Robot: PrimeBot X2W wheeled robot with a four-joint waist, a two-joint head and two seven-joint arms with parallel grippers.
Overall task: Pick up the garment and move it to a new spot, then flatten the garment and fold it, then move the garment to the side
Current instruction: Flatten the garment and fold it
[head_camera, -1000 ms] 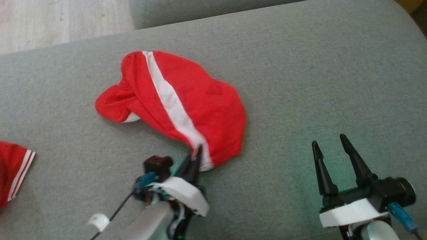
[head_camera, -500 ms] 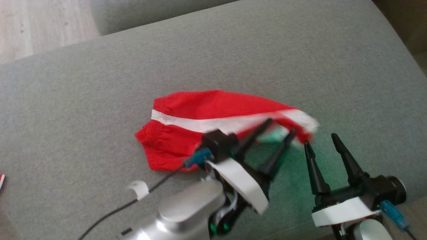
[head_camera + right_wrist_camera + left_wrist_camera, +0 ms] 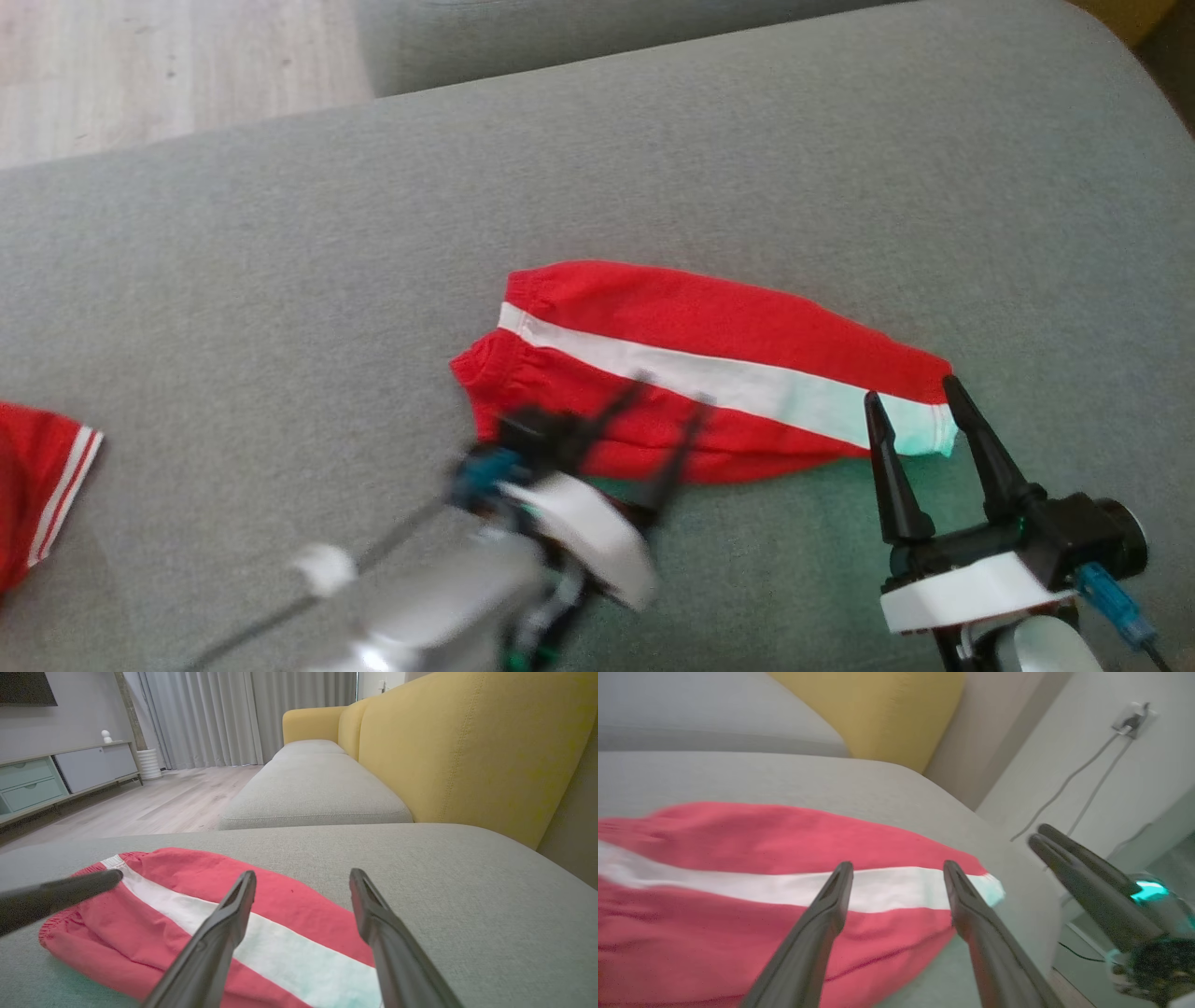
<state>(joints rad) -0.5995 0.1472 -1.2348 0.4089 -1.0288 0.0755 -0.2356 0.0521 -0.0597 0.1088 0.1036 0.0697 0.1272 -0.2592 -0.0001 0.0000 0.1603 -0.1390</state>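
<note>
Left gripper point(image 3: 674, 392), pinching the hem a second ago, now stands wide and empty; red shorts point(image 3: 691, 322) lie released on the grey cushion point(image 3: 747, 140), right gripper point(image 3: 912, 390) wide at their end: relocation apparently done, flattening next.

Light: soft and even over the grey fabric sofa cushion point(image 3: 280, 280).
Glow: green tint fell lower right, head view.
Blur: black-fingered left gripper point(image 3: 674, 390) was motion-smeared.
Edges: wrist views stretched.
</note>
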